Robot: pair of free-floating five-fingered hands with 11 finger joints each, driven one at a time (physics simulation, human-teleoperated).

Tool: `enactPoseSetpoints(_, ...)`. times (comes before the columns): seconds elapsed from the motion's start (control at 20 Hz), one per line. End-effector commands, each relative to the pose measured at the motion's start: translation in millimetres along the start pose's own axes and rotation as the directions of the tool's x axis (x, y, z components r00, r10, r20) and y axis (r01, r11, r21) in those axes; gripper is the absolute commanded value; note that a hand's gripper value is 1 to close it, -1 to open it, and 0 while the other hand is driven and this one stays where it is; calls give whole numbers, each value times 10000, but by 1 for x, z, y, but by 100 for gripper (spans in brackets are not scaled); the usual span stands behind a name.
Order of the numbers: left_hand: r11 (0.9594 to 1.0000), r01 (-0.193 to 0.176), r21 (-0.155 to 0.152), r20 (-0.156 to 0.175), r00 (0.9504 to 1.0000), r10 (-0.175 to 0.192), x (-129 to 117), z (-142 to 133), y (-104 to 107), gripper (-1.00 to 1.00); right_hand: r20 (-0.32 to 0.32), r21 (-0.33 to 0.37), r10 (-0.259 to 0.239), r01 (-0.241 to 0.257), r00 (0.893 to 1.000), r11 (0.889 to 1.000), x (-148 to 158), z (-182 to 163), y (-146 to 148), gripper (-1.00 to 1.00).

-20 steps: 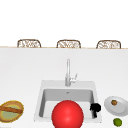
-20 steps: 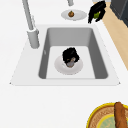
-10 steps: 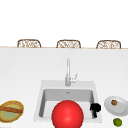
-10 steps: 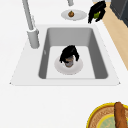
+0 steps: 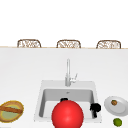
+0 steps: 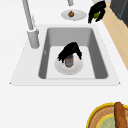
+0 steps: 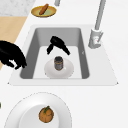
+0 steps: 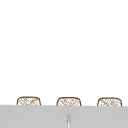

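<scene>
- Black against the grey basin, your left hand (image 6: 70, 51) hangs over the small jar (image 6: 69, 61), fingers spread open above its top; from the side cameras you cannot tell for sure whether they touch it.
- You find the jar standing upright on a white plate (image 6: 75, 70) on the floor of the sink (image 6: 100, 60), at the centre of the left side view; in the right side view the jar (image 7: 58, 63) sits just below the hand (image 7: 58, 44).
- Your right hand (image 5: 95, 108) hovers at the sink's right rim in the front view, lower right of the frame, fingers curled and holding nothing; in the right side view it (image 7: 11, 55) is at the left edge.
- A red ball (image 5: 67, 115) covers the basin's front in the front view, bottom centre.
- On the worktop (image 5: 25, 75), right of the sink, you have a white dish (image 5: 121, 106) bearing a brown fruit (image 5: 114, 102), with a green lime (image 5: 117, 122) just below it.
- At lower left a yellow bowl (image 5: 6, 116) holds a brown sausage-like stick (image 5: 11, 109).
- The tap (image 5: 68, 72) rises behind the sink, centre frame.
</scene>
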Motion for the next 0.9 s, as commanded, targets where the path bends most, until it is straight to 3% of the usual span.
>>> enactPoseSetpoints(0.0, 9997, -227, 8, -16, 9997, 227, 10, 19, 14, -100, 0, 0, 0, 0, 10000, 10000, 0, 0, 0, 0)
enactPoseSetpoints(0.25, 9993, -375, 46, 40, 9993, 374, 32, 42, 39, -100, 0, 0, 0, 0, 10000, 10000, 0, 0, 0, 0)
enactPoseSetpoints(0.45, 9993, -89, 368, 309, 9995, 77, 50, 58, 57, -100, 0, 0, 0, 0, 10000, 10000, 0, 0, 0, 0)
enactPoseSetpoints(0.6, 9997, -187, 165, 165, 9997, 184, 73, 65, 68, -100, 0, 0, 0, 0, 10000, 10000, 0, 0, 0, 0)
enactPoseSetpoints(0.7, 10000, -54, 74, 34, 10000, 53, 92, 73, 75, -100, 0, 0, 0, 0, 10000, 10000, 0, 0, 0, 0)
enactPoseSetpoints(0.75, 9996, 297, 10, 132, 9995, -298, 97, 77, 76, -100, 0, 0, 0, 0, 10000, 10000, 0, 0, 0, 0)
enactPoseSetpoints(0.85, 9984, 564, 18, 158, 9983, -564, 107, 83, 77, -100, 0, 0, 0, 0, 10000, 10000, 0, 0, 0, 0)
